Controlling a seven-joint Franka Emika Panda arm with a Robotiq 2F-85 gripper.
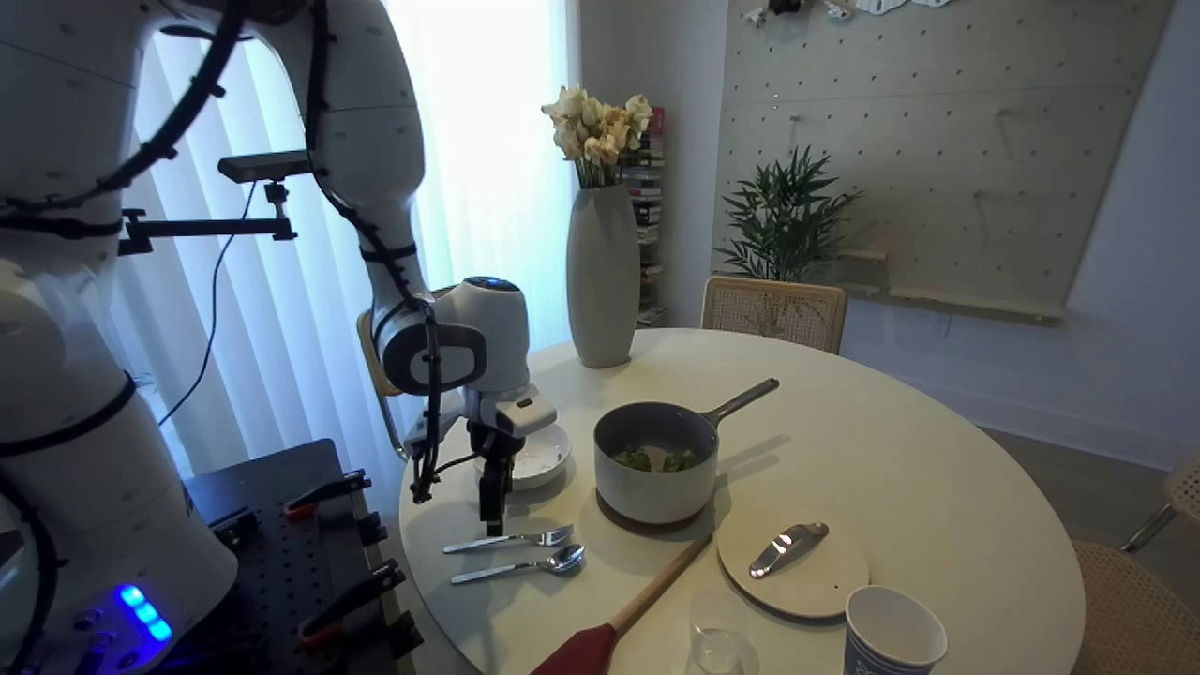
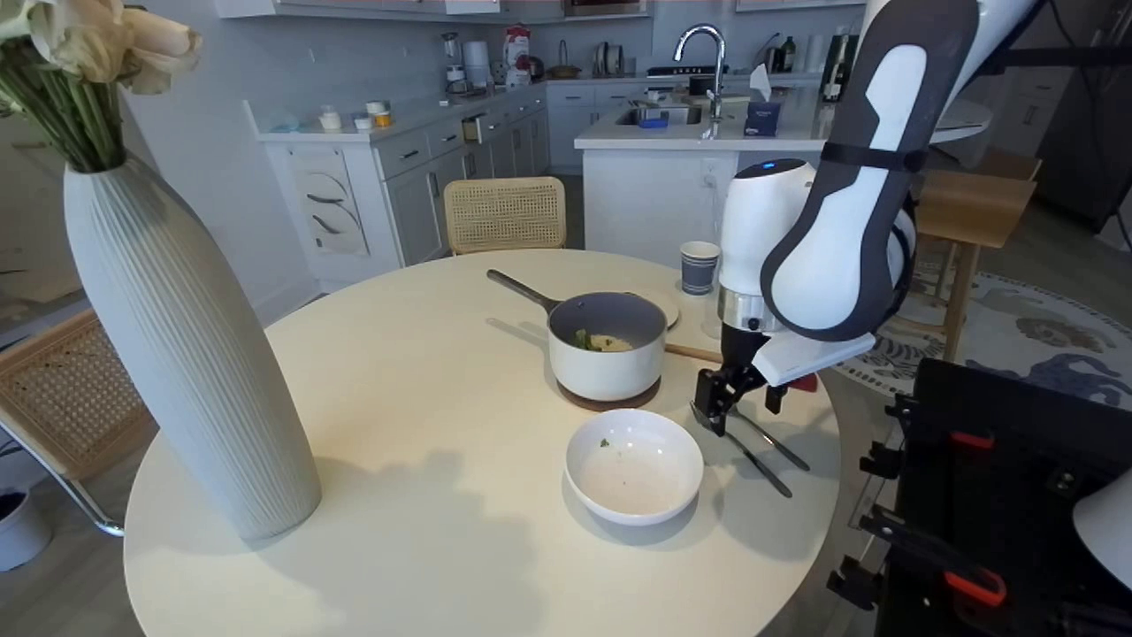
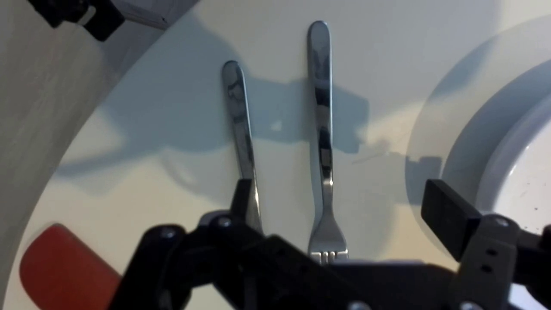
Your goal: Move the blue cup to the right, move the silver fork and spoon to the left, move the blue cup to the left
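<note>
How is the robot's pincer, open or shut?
Open: in the wrist view, the pincer has its fingers wide apart, the fork visible between.

Gripper (image 3: 340, 202) is hanging over the fork (image 3: 323, 107), jaws standing wide apart; in wrist view one fingertip (image 3: 241, 196) is overlapping the spoon (image 3: 241, 116), the other is sitting nr the bowl (image 3: 533, 181), so side room is looking tight. Narrow strip of tabletop (image 3: 284, 172) is running btwn fork & spoon. Pot (image 2: 610, 376) is standing in the way beside the bowl, handle (image 2: 522, 289) jutting out. Red spatula (image 1: 586, 647) is barring the way beyond the spoon, w/ plate (image 1: 825, 586), glass (image 1: 717, 647) & blue cup (image 1: 891, 623) crowding further on. Wide lane is stretching btwn vase (image 2: 195, 372) & pot in exterior view 2.
</note>
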